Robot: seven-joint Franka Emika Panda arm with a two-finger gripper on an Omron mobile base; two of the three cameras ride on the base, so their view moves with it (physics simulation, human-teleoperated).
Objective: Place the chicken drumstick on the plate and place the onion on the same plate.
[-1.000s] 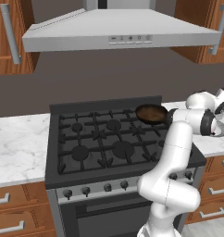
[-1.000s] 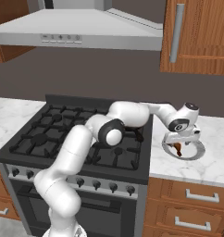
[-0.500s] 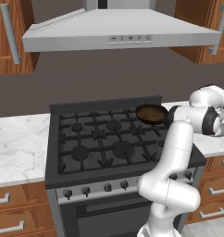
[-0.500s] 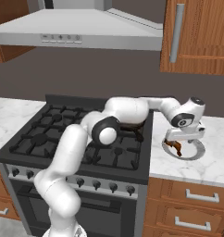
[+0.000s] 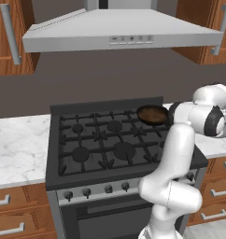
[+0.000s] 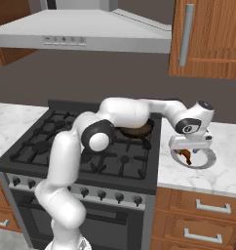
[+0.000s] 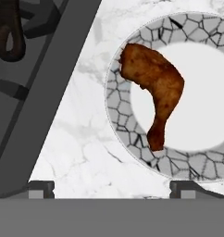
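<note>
My gripper (image 7: 112, 189) hangs with its jaws spread wide and nothing between them; the two dark fingertips (image 7: 40, 189) stand far apart at the bottom of the hand view. Straight ahead of the tips lies the plate (image 7: 132, 143), round with a cracked-pattern rim and a pale centre, resting on the white marble counter (image 7: 81, 134). The chicken drumstick (image 7: 155, 90) lies on the plate, its thick end over the rim on the side toward the stove (image 7: 35, 92), its thin end pointing back toward my fingers. In the right base view my gripper (image 6: 189, 145) hovers just above the plate (image 6: 207, 161), with the drumstick (image 6: 185, 156) beneath it. A dark skillet (image 5: 153, 114) sits on the stove's rear burner, off to my gripper's side.
</note>
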